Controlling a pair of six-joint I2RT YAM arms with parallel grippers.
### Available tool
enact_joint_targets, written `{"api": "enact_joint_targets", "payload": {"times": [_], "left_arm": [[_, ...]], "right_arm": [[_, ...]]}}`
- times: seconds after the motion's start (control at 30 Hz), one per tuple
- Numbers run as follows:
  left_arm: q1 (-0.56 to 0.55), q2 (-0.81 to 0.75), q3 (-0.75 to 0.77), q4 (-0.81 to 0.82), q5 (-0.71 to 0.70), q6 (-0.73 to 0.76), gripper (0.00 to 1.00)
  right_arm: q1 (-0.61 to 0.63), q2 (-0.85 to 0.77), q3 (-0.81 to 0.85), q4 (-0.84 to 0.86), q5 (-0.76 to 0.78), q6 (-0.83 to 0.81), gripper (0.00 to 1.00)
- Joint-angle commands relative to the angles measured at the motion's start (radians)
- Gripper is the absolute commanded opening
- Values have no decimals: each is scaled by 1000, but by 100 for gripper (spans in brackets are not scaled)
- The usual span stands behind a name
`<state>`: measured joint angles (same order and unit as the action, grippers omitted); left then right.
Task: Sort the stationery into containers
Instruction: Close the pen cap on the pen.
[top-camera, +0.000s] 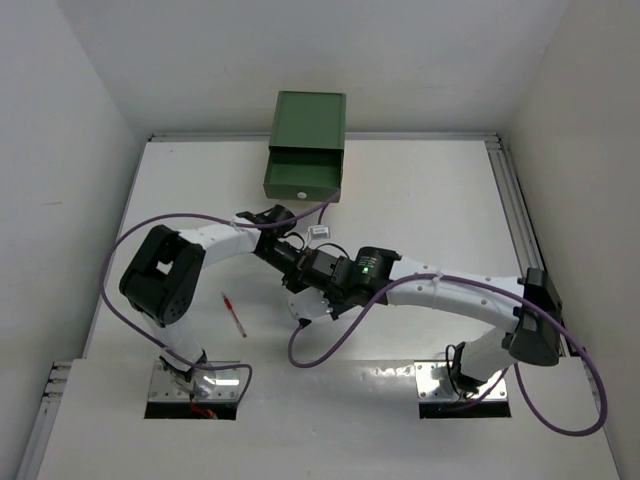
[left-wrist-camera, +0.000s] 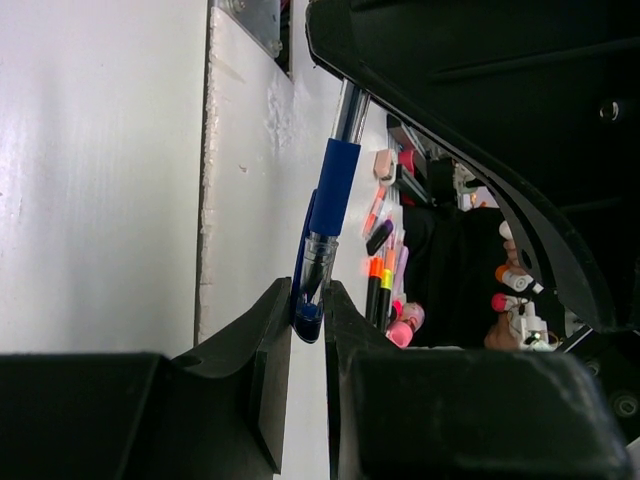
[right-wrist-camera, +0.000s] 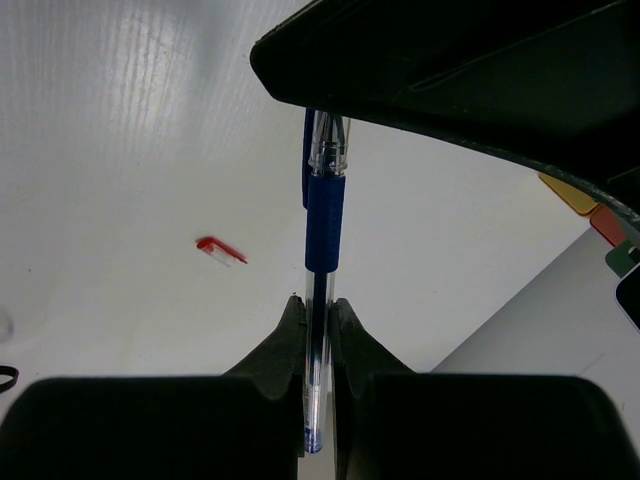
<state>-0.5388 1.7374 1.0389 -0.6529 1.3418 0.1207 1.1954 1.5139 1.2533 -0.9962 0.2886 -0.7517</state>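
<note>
Though well apart — red pen (top-camera: 233, 316), green drawer (top-camera: 290, 178).

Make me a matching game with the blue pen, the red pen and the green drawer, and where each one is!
Things:
1. blue pen
2. red pen
3. green drawer

Places:
A. pulled out, at the far side of the table
B. pinched at one end by the left gripper and at the other by the right gripper
C. lying loose on the table, beside the left arm

Pairs: 1-B, 2-C, 3-A
</note>
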Motion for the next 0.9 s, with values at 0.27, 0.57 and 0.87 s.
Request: {"api": "enact_joint_targets", "payload": {"times": [0.27, 0.57, 0.87], "left_arm": [[-3, 5, 110, 82, 105, 65, 0], [5, 1, 116, 59, 119, 88, 0], [19, -7, 116, 49, 99, 89, 0]], "right_arm": [[86, 38, 63, 203, -239, 3, 0], [96, 54, 77, 205, -241, 3, 0], [101, 49, 71, 211, -220, -6, 0]]}}
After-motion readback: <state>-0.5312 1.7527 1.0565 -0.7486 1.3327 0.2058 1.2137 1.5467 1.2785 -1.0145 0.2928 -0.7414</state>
